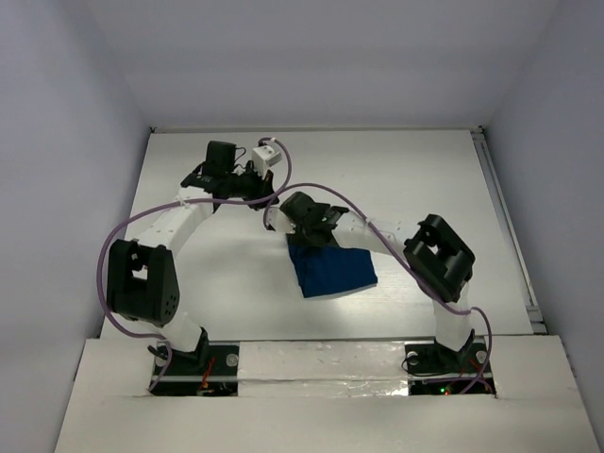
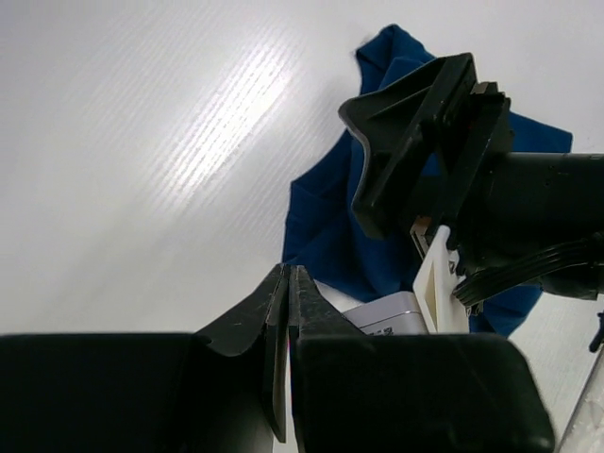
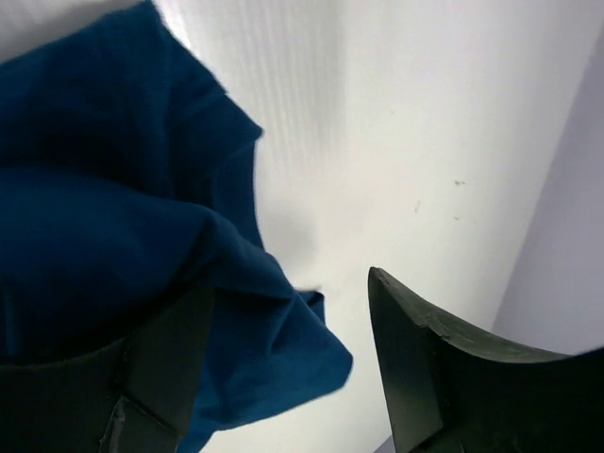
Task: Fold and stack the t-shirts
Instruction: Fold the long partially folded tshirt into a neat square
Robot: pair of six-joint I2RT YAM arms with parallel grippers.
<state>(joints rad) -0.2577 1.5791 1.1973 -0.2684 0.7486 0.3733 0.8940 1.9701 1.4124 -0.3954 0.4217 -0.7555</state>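
T-shirt (image 1: 332, 272), dark blue, lies bundled mid-way across the table (image 1: 425, 179). Right gripper (image 3: 288, 294) spread wide at its far edge, cloth against one finger. Left gripper (image 2: 286, 278) clenched, empty.

The white table (image 1: 396, 170) bears one dark blue t-shirt (image 1: 330, 272), roughly folded, near its middle.

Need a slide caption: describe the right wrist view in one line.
Open right gripper at the edge of a crumpled dark blue cloth t-shirt on the white table.
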